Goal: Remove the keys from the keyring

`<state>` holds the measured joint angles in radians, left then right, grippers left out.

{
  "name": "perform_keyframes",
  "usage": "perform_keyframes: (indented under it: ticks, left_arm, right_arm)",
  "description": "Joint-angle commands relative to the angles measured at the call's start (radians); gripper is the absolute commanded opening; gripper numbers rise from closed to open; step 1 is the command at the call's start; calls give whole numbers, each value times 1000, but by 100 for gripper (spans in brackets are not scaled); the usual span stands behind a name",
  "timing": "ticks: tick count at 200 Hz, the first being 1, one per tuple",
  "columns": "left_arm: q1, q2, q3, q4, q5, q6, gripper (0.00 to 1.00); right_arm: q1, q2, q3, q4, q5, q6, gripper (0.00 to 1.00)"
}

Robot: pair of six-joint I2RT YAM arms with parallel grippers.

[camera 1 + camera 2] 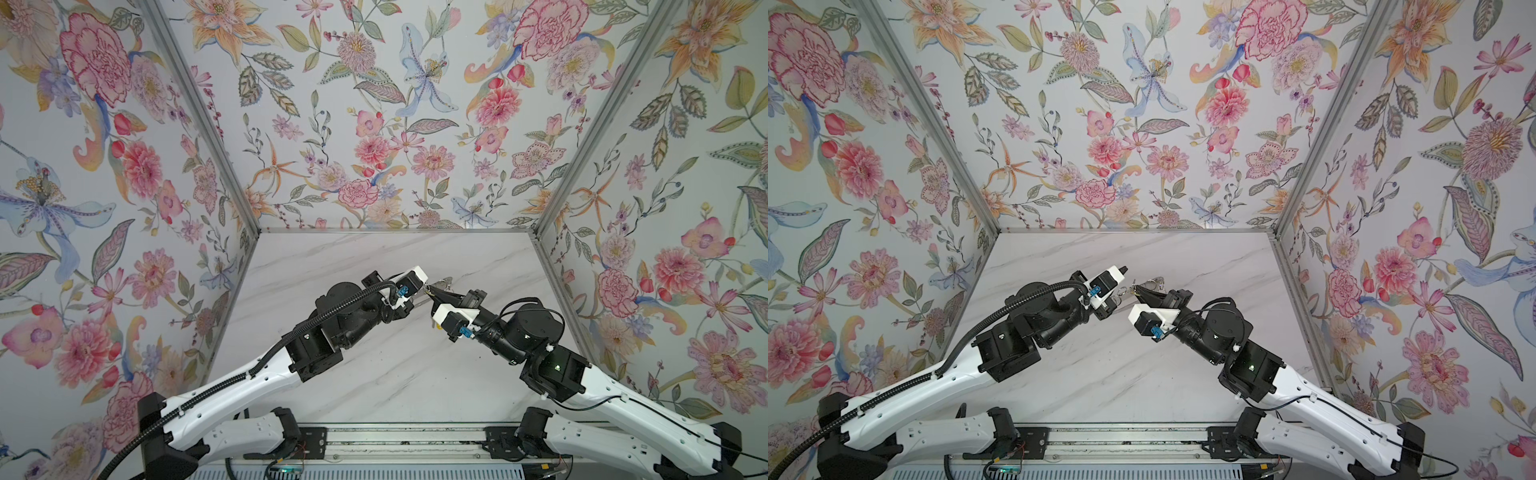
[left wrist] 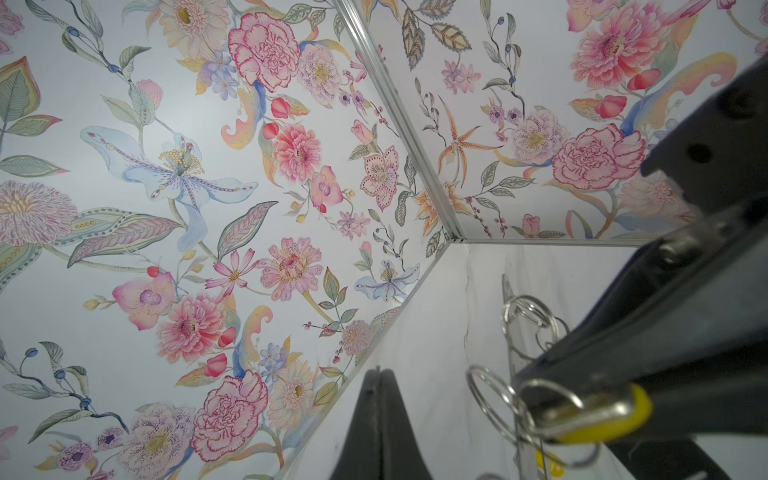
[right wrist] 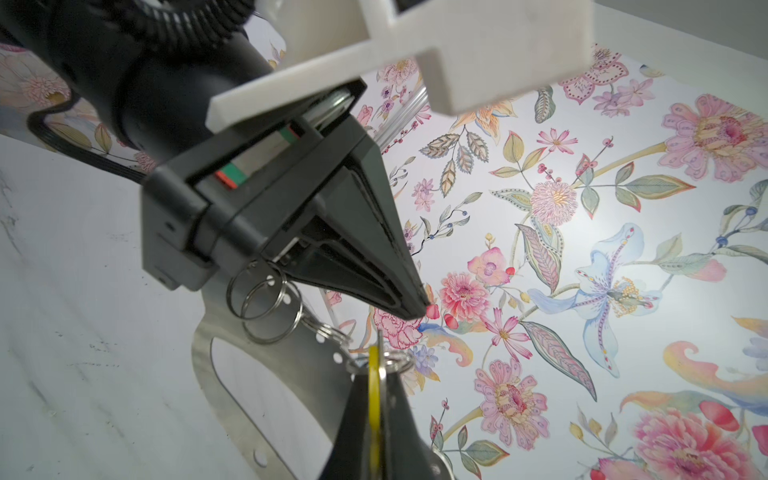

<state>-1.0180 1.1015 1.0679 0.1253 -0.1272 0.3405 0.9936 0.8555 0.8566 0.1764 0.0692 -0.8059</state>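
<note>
The keyring (image 3: 232,399), a flat grey metal strip with a big rounded opening, hangs above the marble table between both arms. Several small split rings (image 3: 266,299) dangle from its holes. My right gripper (image 3: 378,353) is shut on one of the keys (image 3: 374,386), whose yellow tag shows edge-on between the fingers. In the left wrist view that key (image 2: 602,411) sits in the black fingers, with a ring (image 2: 490,395) beside it. My left gripper (image 2: 378,372) is shut with nothing in it, just above the rings. In the top views both grippers (image 1: 1122,271) (image 1: 432,291) meet mid-table.
Floral walls (image 1: 374,124) enclose the marble table (image 1: 374,374) on three sides, with metal corner posts (image 1: 208,137). Another yellow tag (image 2: 548,465) shows low beside the strip. The two wrists are very close together.
</note>
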Motion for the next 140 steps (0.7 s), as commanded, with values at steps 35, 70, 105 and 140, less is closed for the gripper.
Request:
perform_keyframes:
  ticks: [35, 70, 105, 140]
  left_arm:
    - [-2, -74, 45, -142, 55, -34, 0]
    - [18, -77, 84, -250, 153, -71, 13]
    - [113, -65, 125, -282, 238, -105, 18]
    - [213, -41, 124, -263, 454, -158, 31]
  right_arm:
    - [-31, -19, 45, -16, 20, 0, 0]
    - [-60, -26, 57, -48, -35, 38, 0]
    - [-99, -18, 87, -126, -116, 93, 0]
    - [-118, -12, 96, -162, -161, 121, 0]
